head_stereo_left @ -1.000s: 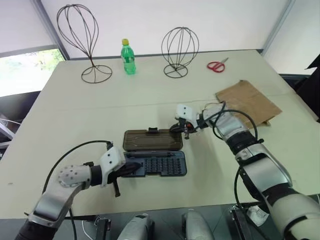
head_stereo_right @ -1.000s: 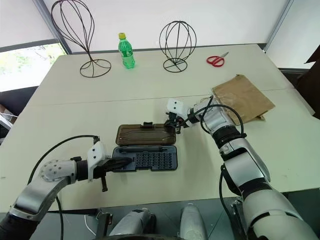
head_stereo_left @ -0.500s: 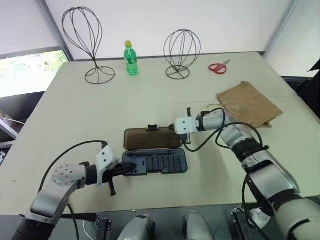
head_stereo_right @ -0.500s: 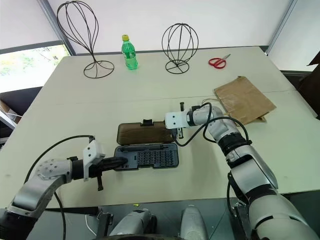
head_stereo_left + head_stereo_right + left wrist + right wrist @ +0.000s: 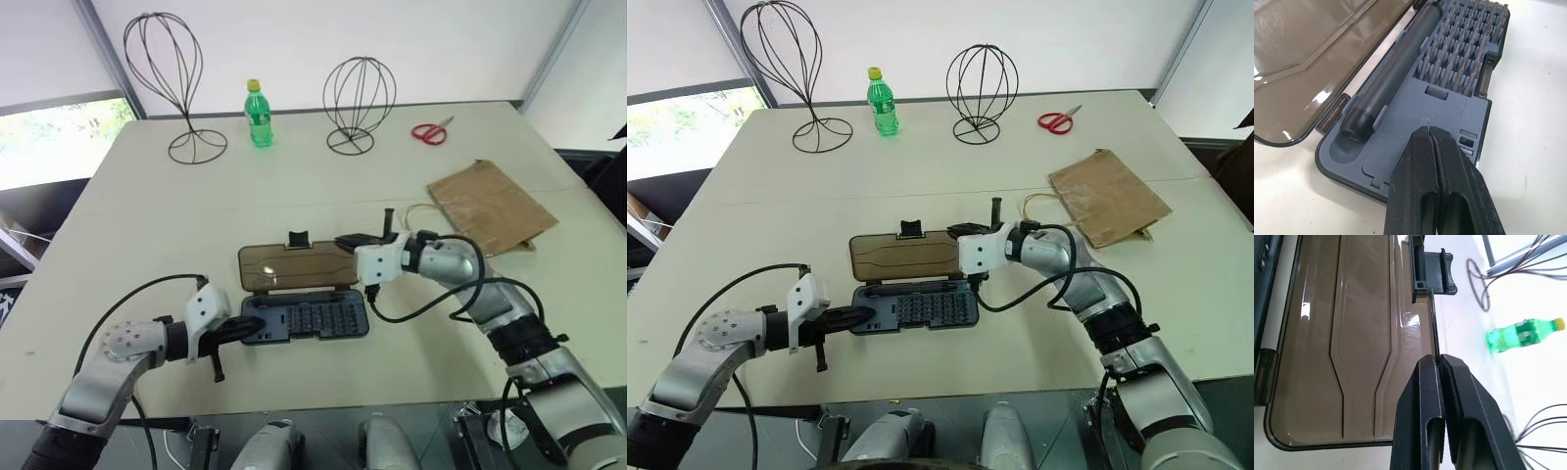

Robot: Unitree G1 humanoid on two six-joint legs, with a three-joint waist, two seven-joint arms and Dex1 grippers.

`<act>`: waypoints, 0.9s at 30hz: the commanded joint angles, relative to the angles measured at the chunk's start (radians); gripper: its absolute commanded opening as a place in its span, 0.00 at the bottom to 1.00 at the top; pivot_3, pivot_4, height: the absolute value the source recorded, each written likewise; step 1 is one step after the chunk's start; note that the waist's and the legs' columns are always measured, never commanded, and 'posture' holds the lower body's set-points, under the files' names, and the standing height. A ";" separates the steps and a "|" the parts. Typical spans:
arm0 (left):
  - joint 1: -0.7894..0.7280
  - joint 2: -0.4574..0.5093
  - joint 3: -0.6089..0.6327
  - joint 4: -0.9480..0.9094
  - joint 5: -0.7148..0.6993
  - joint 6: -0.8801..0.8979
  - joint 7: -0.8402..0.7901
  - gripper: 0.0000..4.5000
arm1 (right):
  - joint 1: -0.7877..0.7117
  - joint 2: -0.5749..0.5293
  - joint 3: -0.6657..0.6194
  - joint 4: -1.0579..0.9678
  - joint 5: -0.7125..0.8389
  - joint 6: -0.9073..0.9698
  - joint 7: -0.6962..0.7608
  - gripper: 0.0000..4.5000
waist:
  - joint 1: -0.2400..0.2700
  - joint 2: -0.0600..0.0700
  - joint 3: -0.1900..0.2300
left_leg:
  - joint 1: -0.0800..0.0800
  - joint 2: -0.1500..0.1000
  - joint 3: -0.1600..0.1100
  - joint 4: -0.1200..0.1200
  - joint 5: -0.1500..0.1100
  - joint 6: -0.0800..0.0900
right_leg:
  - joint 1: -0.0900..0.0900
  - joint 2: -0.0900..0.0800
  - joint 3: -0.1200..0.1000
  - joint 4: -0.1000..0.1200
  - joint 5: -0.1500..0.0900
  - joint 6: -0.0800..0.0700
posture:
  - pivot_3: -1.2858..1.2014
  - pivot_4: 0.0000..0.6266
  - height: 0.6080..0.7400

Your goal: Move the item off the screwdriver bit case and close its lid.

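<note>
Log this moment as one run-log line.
step: close lid | left gripper: shut, tips over case base | right gripper: shut on lid edge | lid: open

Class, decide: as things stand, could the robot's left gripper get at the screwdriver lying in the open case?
Probably yes. The shut left gripper sits at the end of the case, and the screwdriver lies uncovered just ahead, with the lid open to one side.

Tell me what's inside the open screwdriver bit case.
A dark driver handle lies in a groove by the lid hinge, beside rows of upright bits. The shut left gripper hides some of the case; anything under the handle is hidden.
</note>
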 commanded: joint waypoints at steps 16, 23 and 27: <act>-0.483 -0.118 0.331 0.111 -0.493 0.415 0.376 0.00 | -0.060 -0.025 -0.013 0.063 -0.079 -0.151 -0.095 0.02 | -0.007 -0.008 0.014 | -0.003 0.001 0.000 -0.007 0.002 -0.004 | -0.007 0.000 0.000 0.000 0.000 0.000 | 0.52 0.24 1.00; -0.554 -0.110 0.161 0.410 -0.242 0.216 0.187 0.00 | -0.074 -0.007 -0.007 0.077 -0.087 -0.136 -0.104 0.02 | -0.016 -0.009 0.014 | -0.008 0.001 0.002 -0.010 0.003 -0.004 | -0.015 0.000 -0.001 0.001 0.000 0.000 | 0.52 0.24 1.00; -0.612 -0.114 0.092 0.607 -0.119 0.091 0.095 0.00 | -0.077 -0.001 -0.008 0.079 -0.091 -0.130 -0.111 0.02 | -0.012 -0.009 0.015 | -0.010 0.001 0.002 -0.008 0.003 -0.004 | -0.016 0.000 -0.001 0.001 0.000 0.000 | 0.52 0.24 1.00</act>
